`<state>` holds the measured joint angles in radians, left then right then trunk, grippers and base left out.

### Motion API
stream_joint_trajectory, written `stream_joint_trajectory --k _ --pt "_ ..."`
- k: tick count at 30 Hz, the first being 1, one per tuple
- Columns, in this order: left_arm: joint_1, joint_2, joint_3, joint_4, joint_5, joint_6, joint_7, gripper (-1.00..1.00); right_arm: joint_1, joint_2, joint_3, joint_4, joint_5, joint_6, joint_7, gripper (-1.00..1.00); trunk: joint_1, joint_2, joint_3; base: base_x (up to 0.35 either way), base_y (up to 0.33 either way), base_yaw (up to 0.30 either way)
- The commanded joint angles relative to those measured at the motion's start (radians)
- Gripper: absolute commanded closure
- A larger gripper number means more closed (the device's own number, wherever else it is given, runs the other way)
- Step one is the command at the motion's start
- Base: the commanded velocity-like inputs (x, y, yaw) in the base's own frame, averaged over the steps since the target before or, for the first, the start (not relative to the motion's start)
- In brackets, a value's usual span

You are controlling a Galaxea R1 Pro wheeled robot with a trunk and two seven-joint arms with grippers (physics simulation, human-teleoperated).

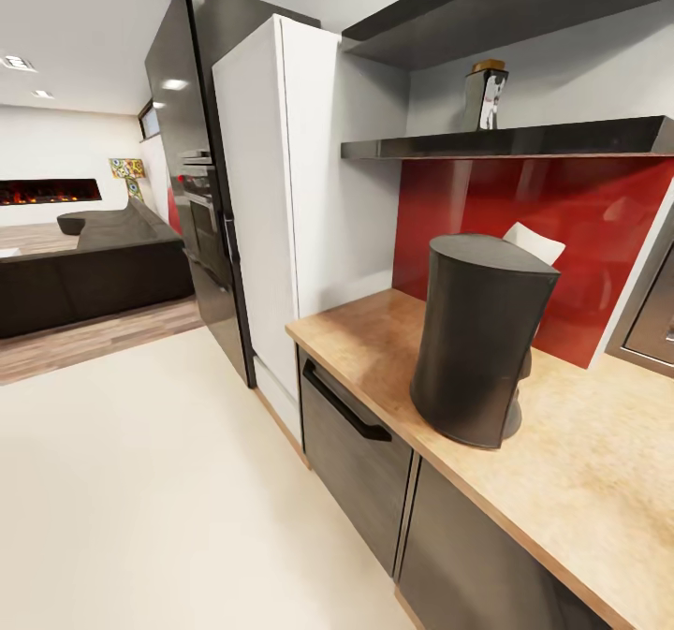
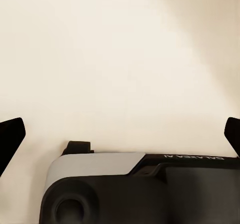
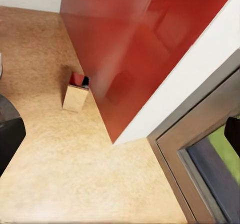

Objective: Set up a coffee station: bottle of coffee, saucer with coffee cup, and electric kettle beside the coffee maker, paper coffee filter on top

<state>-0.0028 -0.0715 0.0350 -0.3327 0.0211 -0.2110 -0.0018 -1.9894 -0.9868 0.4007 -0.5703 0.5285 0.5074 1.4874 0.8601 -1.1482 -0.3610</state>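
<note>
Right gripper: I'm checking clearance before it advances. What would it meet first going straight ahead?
Probably the kitchen countertop, near the foot of the red back panel; depth is unclear. The right gripper looks open.

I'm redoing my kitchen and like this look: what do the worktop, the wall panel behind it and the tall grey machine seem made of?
The kitchen countertop looks like beige laminate, speckled and matte. The red back panel seems glossy glass or acrylic, since it mirrors shapes. The coffee maker looks like matte dark-grey plastic, with no shine.
</note>
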Motion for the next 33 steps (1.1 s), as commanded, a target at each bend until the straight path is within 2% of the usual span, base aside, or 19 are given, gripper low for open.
stream_joint_trajectory --k 1,13,15,17,22,24,31,33 --pt "0.0 -0.001 0.003 0.0 0.002 -0.002 0.0 -1.0 -0.002 -0.002 0.003 0.01 0.002 0.01 0.004 -1.0 0.0 -0.001 -0.001 0.0 0.0 0.0" --pt "0.0 -0.001 0.003 0.0 0.002 -0.002 -0.001 -1.0 -0.002 -0.003 0.002 0.049 0.002 0.011 -0.003 -1.0 0.0 -0.001 -0.001 0.0 0.0 0.0" --pt "0.0 -0.001 0.003 0.0 0.002 -0.002 -0.001 -1.0 -0.002 -0.003 0.002 0.062 0.002 0.011 -0.016 -1.0 0.0 -0.001 -0.001 0.0 0.0 0.0" --pt "0.0 -0.001 0.002 0.0 0.002 -0.002 -0.001 -1.0 -0.002 -0.003 0.002 0.102 0.001 0.011 -0.077 -1.0 0.0 -0.001 -0.001 0.0 0.0 0.0" --pt "0.006 -0.029 0.002 -0.027 0.012 -0.004 -0.002 -1.0 0.027 0.023 -0.027 0.072 -0.027 0.021 -0.104 -1.0 0.0 -0.001 -0.001 0.0 0.0 0.0" --pt "0.006 -0.04 0.002 -0.027 0.012 -0.004 -0.002 -1.0 0.038 0.023 -0.038 0.061 -0.039 0.021 -0.115 -1.0 0.0 -0.001 -0.001 0.0 0.0 0.0" --pt "0.006 -0.04 0.002 -0.027 0.012 -0.004 -0.002 -1.0 0.077 0.023 -0.045 0.022 -0.078 0.021 -0.116 -1.0 0.0 -0.001 -0.001 0.0 0.0 0.0" --pt "0.006 -0.051 0.004 -0.038 0.013 -0.005 -0.003 -1.0 0.066 0.011 -0.033 0.034 -0.066 0.023 -0.105 -1.0 0.0 -0.001 -0.001 0.0 0.0 0.0"
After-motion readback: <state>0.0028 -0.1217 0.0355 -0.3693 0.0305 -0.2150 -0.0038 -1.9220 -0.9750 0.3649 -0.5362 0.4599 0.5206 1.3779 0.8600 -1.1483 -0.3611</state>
